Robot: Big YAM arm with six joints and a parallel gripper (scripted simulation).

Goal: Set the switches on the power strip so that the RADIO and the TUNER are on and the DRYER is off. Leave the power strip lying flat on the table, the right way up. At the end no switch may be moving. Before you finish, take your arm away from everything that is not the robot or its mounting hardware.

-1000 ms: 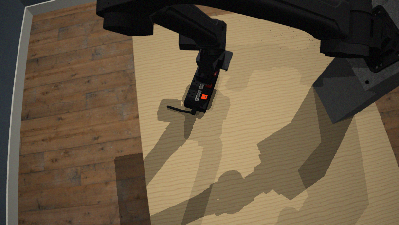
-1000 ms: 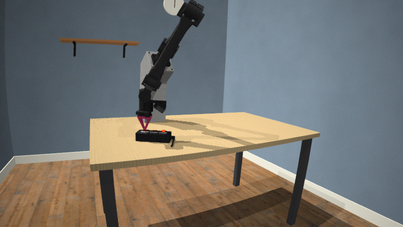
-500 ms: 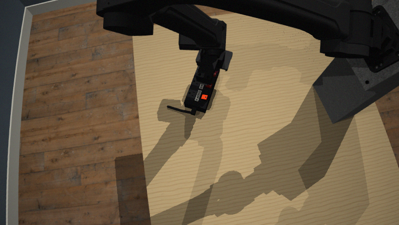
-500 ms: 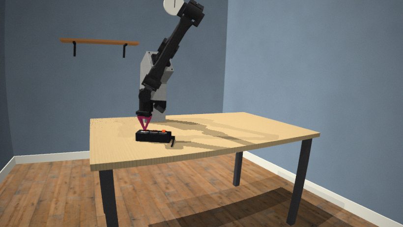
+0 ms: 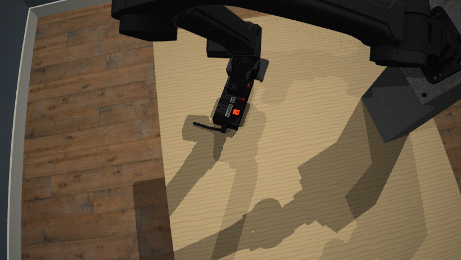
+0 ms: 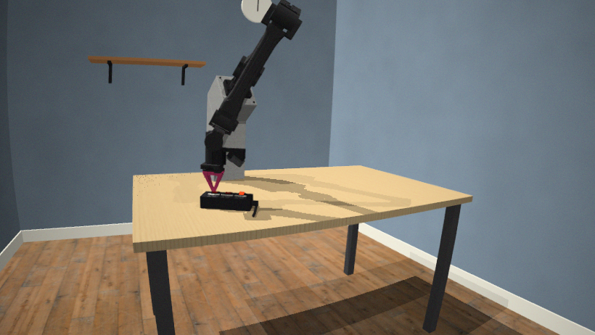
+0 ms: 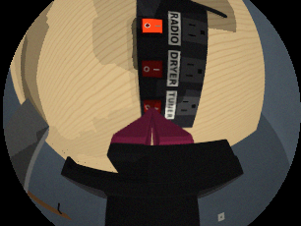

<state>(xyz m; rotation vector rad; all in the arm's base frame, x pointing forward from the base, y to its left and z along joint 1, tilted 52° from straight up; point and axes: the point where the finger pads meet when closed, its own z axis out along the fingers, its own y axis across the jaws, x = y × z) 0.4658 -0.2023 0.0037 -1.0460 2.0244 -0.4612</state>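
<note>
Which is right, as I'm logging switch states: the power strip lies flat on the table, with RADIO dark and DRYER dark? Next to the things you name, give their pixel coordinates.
RADIO is wrong: its switch (image 5: 236,112) (image 6: 241,193) (image 7: 152,26) glows orange, as the wrist view shows. The rest stands.
</note>
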